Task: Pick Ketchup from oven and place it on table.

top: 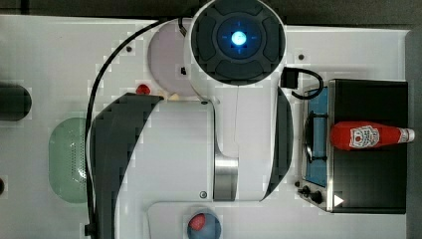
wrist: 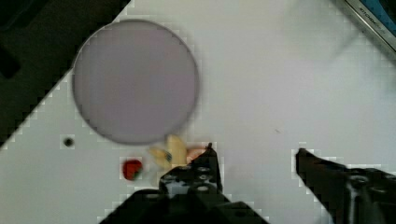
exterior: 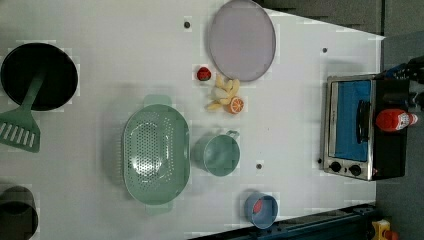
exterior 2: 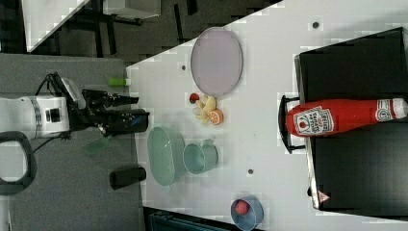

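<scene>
The ketchup [top: 370,135], a red bottle with a white cap, rests on the black top of the oven [top: 373,184]. Its cap points to the top view's right and its base sits over the oven's front edge. The left view has the ketchup [exterior: 395,120] on the oven [exterior: 350,145] at the table's [exterior: 125,50] right end. My gripper [wrist: 254,154] is open with nothing between its fingers, hovering over bare table near the lilac plate [wrist: 135,81]. In the right view my gripper [exterior 2: 139,110] is far to the left of the ketchup [exterior 2: 337,118].
Near the plate [exterior: 242,39] lie a strawberry [exterior: 203,74] and banana and orange pieces [exterior: 225,97]. A green colander [exterior: 156,152], a green cup [exterior: 220,154] and a blue bowl [exterior: 261,209] fill the middle. A black pan [exterior: 39,75] and green spatula [exterior: 20,127] are at the left view's left.
</scene>
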